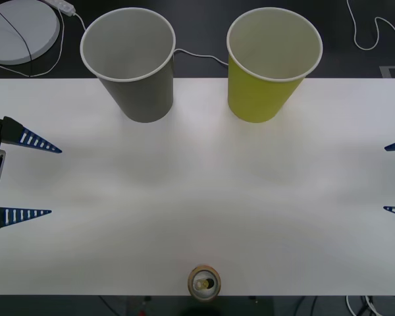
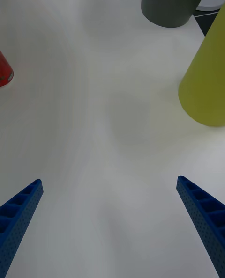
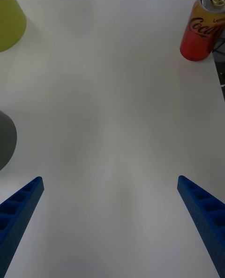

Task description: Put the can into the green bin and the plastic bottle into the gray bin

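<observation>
The can (image 1: pixel 204 283) stands upright at the table's front edge, orange-gold and red with a silver top; it also shows in the left wrist view (image 3: pixel 201 30). The gray bin (image 1: pixel 128 66) stands at the back left and the green bin (image 1: pixel 270 66) at the back right, both upright. My left gripper (image 1: pixel 36 179) is open at the table's left edge. My right gripper (image 1: pixel 390 179) is open at the right edge. Both are far from the can and hold nothing. The plastic bottle is out of view.
A white round disc (image 1: pixel 20 26) with a cable lies on the dark floor behind the table's back left. A white cable (image 1: pixel 197 56) runs behind the bins. The white table (image 1: pixel 197 184) is bare between the bins and the can.
</observation>
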Robot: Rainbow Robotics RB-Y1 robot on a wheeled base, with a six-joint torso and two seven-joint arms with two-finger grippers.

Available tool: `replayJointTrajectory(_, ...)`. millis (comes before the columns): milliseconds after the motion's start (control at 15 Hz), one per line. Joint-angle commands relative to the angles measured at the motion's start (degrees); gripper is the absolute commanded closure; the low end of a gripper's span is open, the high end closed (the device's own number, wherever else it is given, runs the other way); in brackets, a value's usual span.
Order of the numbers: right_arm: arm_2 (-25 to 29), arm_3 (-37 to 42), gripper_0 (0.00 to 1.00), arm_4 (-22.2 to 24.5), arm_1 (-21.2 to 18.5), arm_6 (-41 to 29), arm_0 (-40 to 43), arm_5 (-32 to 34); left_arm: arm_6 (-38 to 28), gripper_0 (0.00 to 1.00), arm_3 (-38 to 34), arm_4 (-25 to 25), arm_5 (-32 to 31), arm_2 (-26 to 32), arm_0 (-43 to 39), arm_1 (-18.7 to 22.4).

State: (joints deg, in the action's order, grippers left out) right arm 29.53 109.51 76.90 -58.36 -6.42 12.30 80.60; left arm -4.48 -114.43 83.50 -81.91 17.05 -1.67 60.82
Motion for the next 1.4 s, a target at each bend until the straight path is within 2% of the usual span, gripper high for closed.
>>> replayJointTrajectory(67,0.00,0.00,0.00,0.00,0.00,0.00,0.00,0.00,0.00,0.00,0.00,0.00,0.00,0.00,0.00,0.00)
replayJointTrajectory(600,-0.79,-0.26,0.00,-1.41,-1.06,1.58,1.23,0.18,0.00,0.00,0.00,0.00,0.00,0.00,0.00,0.00)
replayJointTrajectory(733,-3.34,-1.58,0.00,-2.20,-1.06,6.94,1.23,-1.93,0.00,0.00,0.00,0.00,0.00,0.00,0.00,0.00)
replayJointTrajectory(1067,-8.88,-7.03,0.00,-4.92,-1.06,18.81,0.26,-2.20,0.00,0.00,0.00,0.00,0.00,0.00,0.00,0.00)
replayJointTrajectory(1400,-14.06,-13.01,0.00,-8.44,-1.06,27.86,-0.88,1.23,0.00,0.00,0.00,0.00,0.00,0.00,0.00,0.00)
